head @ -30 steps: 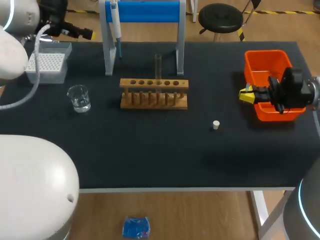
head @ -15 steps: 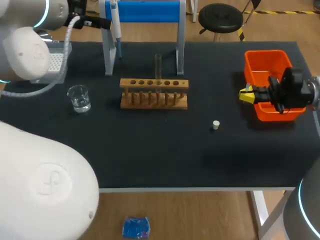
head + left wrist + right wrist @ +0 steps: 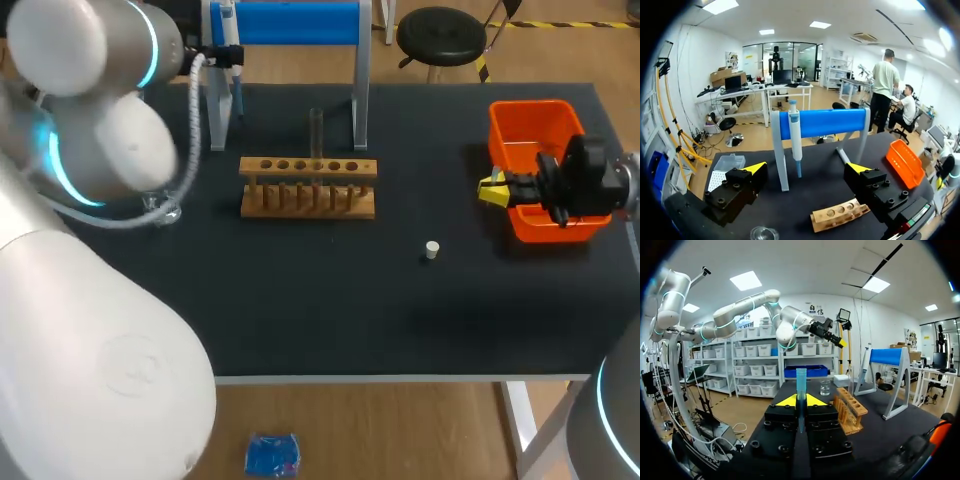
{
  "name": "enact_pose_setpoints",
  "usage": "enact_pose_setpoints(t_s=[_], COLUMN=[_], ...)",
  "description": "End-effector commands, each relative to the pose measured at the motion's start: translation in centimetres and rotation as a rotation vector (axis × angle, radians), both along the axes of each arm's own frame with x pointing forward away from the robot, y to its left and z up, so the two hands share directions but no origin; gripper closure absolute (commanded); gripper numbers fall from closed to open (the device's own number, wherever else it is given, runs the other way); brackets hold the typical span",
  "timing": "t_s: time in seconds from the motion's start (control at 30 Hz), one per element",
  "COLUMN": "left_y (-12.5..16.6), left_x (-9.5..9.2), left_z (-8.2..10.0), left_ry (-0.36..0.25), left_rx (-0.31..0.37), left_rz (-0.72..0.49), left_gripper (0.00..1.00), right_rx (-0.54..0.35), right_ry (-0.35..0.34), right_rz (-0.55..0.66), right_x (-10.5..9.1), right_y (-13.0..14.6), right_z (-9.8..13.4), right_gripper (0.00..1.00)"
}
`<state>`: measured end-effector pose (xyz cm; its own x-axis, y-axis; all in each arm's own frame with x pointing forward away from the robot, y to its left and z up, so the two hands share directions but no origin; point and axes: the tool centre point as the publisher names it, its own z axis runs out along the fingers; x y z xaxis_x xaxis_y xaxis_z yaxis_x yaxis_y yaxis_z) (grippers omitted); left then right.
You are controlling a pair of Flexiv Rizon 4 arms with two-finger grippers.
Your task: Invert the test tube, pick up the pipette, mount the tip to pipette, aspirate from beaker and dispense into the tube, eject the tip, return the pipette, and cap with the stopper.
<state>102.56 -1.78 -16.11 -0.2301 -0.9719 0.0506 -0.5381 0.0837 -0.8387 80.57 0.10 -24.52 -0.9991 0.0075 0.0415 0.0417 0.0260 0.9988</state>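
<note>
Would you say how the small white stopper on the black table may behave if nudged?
The small white stopper looks tiny and light, so it would probably skid easily. Its rounded shape suggests it might roll away.

Head: fixed above and behind, looking down on the whole table (image 3: 400, 320) (the left arm (image 3: 90, 110) bulks close to the lens).
Left wrist: raised, near, facing the blue stand (image 3: 822, 122) and the pipette (image 3: 795, 135).
Right wrist: low, looking along the table toward the rack (image 3: 850, 412).
Shared: rack and blue stand, in all three views.
</note>
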Motion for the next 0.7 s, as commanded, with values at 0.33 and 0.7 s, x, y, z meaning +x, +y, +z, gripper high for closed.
enact_pose_setpoints(t_s=[0.33,0.7], left_y=[-1.0,-1.2], left_x=[3.3,5.9], left_z=[-2.9,-2.7], left_ry=[-0.101,-0.140], left_rx=[0.004,-0.004], left_rz=[0.105,0.097], left_gripper=[0.00,0.00], right_rx=[-0.001,-0.001], right_ry=[-0.001,-0.001], right_rz=[0.001,0.001], right_x=[-0.1,-0.1], right_y=[-0.1,-0.1], right_z=[0.0,0.0], right_gripper=[1.00,1.00])
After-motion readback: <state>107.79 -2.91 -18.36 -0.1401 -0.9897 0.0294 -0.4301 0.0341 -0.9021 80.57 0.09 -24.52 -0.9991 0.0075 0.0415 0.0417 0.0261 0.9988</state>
